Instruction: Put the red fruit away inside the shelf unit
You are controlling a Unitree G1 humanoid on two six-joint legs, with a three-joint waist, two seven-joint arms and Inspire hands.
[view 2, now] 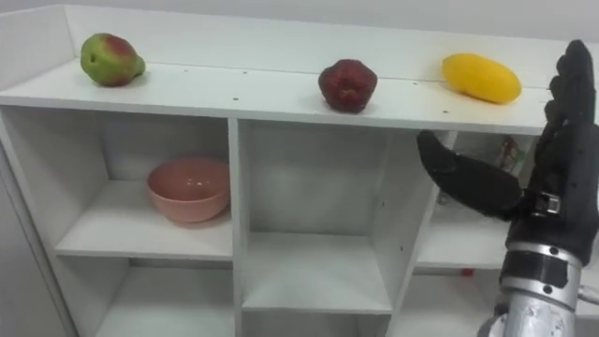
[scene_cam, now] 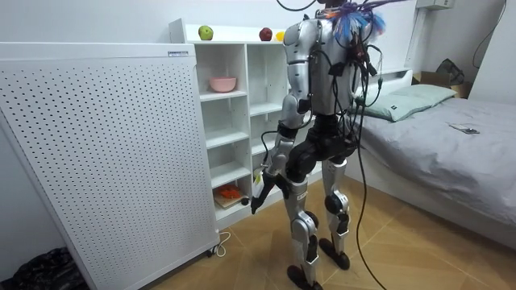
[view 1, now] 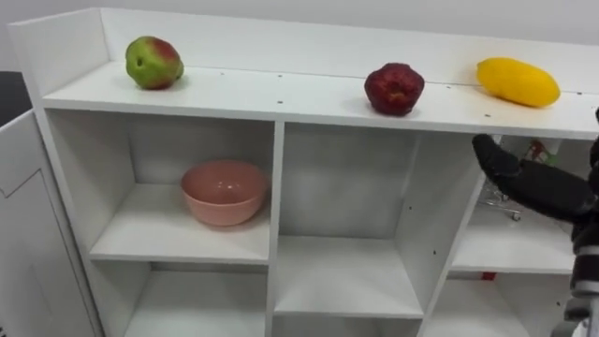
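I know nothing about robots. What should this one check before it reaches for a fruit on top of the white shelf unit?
1. Fruit is there: the green-red apple, dark red apple and yellow mango lie apart on the shelf unit's top: ok.
2. Right hand is free: raised before the right compartment, fingers straight, holding nothing: ok.
3. Left hand is out of the way: it hangs low by the thigh: ok.
4. Pink bowl is upright in the upper left compartment: ok.
5. What is in the right compartment: partly hidden behind the right hand: cannot tell.
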